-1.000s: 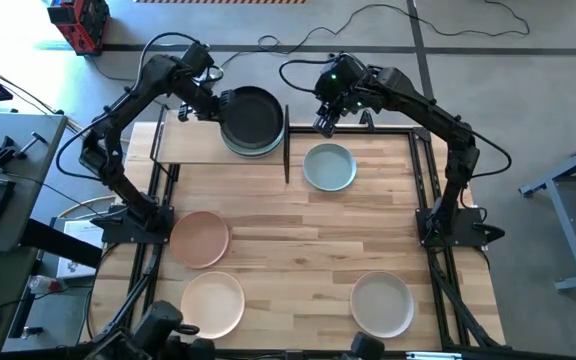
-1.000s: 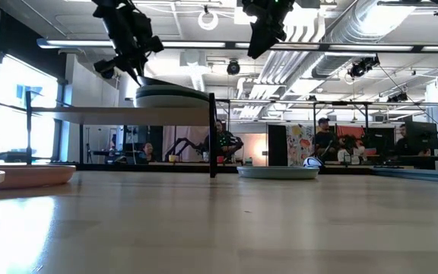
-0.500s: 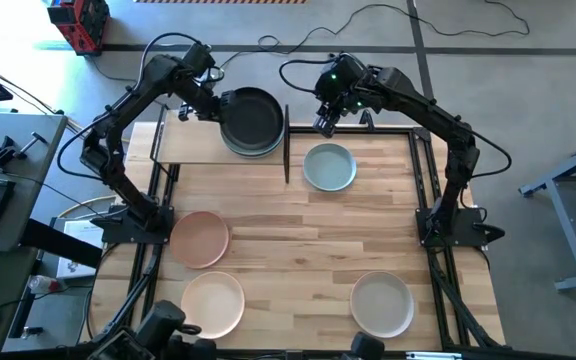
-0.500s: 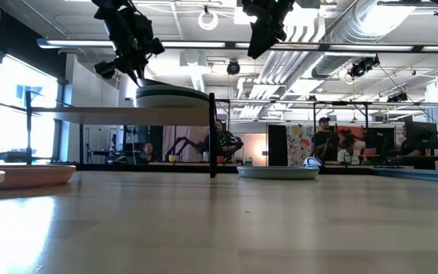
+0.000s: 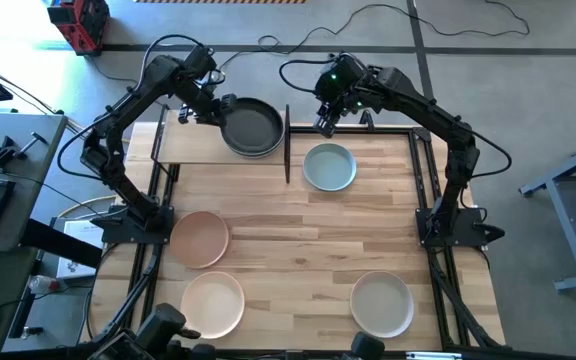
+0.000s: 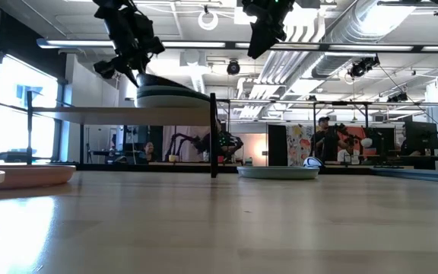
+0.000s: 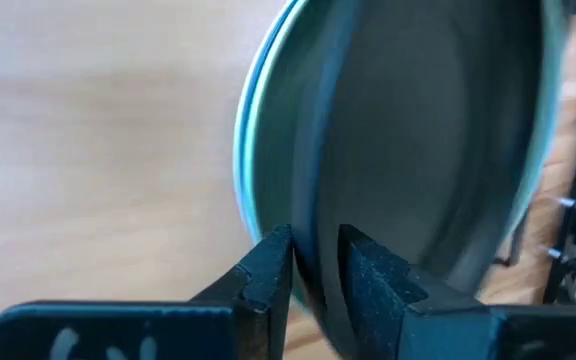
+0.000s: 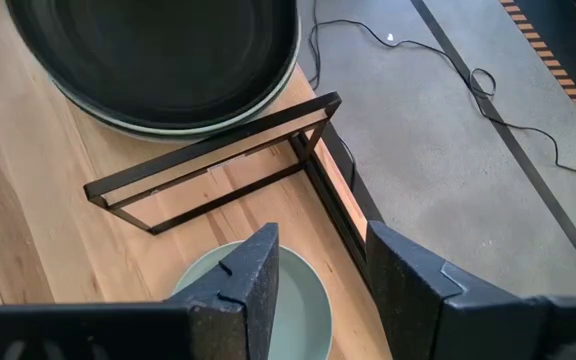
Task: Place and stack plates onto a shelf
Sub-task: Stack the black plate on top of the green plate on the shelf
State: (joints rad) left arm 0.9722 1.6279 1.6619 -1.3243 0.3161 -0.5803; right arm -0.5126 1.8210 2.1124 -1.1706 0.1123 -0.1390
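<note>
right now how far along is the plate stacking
Done: a stack on the shelf, black plate on top. In hand: the left end effector is at that plate's rim, fingers straddling it. Left: the blue-grey, peach-pink, beige and white plates remain on the table.

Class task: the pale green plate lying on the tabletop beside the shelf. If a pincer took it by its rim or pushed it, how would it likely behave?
The pale green plate looks rigid and shallow, so it would probably lift without bending. Lying flat on the tabletop, it should slide rather than roll if pushed. Its smooth, thin rim may slip or tilt in a narrow grip.
</note>
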